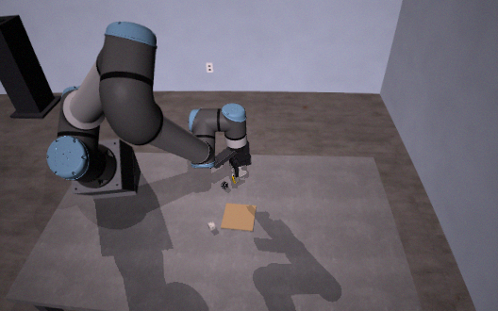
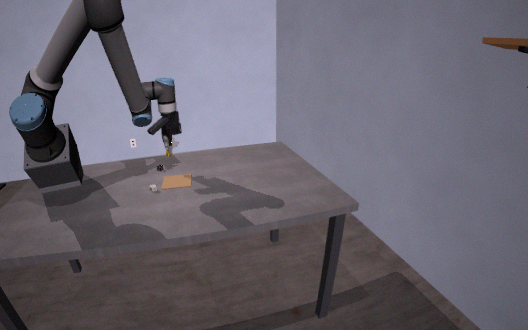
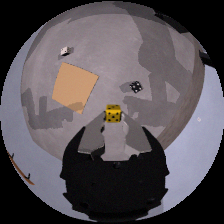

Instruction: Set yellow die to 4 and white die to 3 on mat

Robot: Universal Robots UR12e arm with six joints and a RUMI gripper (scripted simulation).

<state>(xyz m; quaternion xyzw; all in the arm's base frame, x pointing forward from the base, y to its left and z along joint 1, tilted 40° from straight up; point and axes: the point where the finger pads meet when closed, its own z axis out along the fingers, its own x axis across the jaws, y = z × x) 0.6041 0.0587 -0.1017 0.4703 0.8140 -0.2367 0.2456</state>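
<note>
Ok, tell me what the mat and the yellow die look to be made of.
Mat: a thin, flat tan sheet with a matte, even face and no visible weave, so cork or card at a guess. Yellow die, held in the gripper: hard and smooth, likely plastic, with crisp edges and black pips.

I count three dice around the one tan mat point(image 1: 239, 217) on my tabletop point(image 1: 331, 236): one yellow die point(image 3: 113, 114) pinched in my single claw point(image 3: 114, 131), above and beyond the mat; one black die point(image 1: 225, 185) resting just past the mat's far edge; one white die point(image 1: 212, 226) just beside the mat's left edge.
</note>
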